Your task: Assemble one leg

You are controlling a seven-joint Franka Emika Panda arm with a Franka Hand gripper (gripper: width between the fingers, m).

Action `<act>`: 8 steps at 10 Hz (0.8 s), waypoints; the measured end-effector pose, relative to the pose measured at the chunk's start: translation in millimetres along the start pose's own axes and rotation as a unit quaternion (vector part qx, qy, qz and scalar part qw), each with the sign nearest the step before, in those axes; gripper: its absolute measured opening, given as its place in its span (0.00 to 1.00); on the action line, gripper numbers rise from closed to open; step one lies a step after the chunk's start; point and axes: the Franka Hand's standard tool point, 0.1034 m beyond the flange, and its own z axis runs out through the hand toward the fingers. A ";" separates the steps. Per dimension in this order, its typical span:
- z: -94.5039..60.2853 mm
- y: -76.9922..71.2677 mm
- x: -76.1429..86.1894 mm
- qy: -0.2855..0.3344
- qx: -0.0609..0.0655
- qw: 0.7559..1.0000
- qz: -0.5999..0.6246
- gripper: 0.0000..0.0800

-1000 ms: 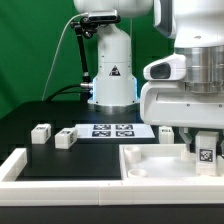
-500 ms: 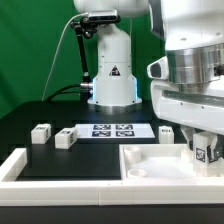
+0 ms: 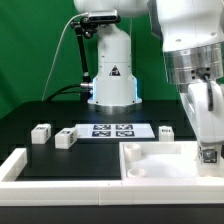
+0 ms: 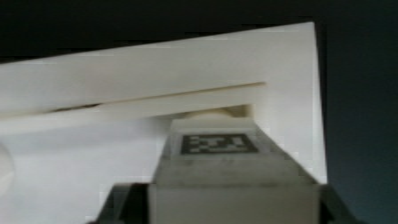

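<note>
My gripper (image 3: pixel 208 148) is shut on a leg (image 3: pixel 208 155), a small white block with a black-and-white tag, and holds it at the right end of the large white tray-like part (image 3: pixel 160 170). In the wrist view the leg (image 4: pixel 231 175) fills the gap between my dark fingers (image 4: pixel 128 205). Its tag (image 4: pixel 217 143) faces the camera, and the tray-like part's white corner (image 4: pixel 178 90) lies right behind it. Three more legs lie on the black table: two on the exterior view's left (image 3: pixel 40 133) (image 3: pixel 66 138) and one behind the tray-like part (image 3: pixel 165 131).
The marker board (image 3: pixel 112 130) lies flat in the middle of the table in front of the robot base (image 3: pixel 112 80). A white L-shaped fence (image 3: pixel 15 165) runs along the front left edge.
My wrist has turned. The held leg has stayed at the tray-like part's right end.
</note>
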 end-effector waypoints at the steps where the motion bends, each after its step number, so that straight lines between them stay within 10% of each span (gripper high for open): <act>1: -0.2 -0.1 0.3 -0.003 -0.001 1.000 0.027 0.36; 4: 0.7 0.6 0.1 -0.003 -0.003 1.000 0.000 0.43; 5: 1.1 1.6 -1.0 -0.001 -0.010 0.999 -0.042 0.73; 8: 0.0 1.9 -4.9 0.003 -0.019 0.973 -0.230 0.81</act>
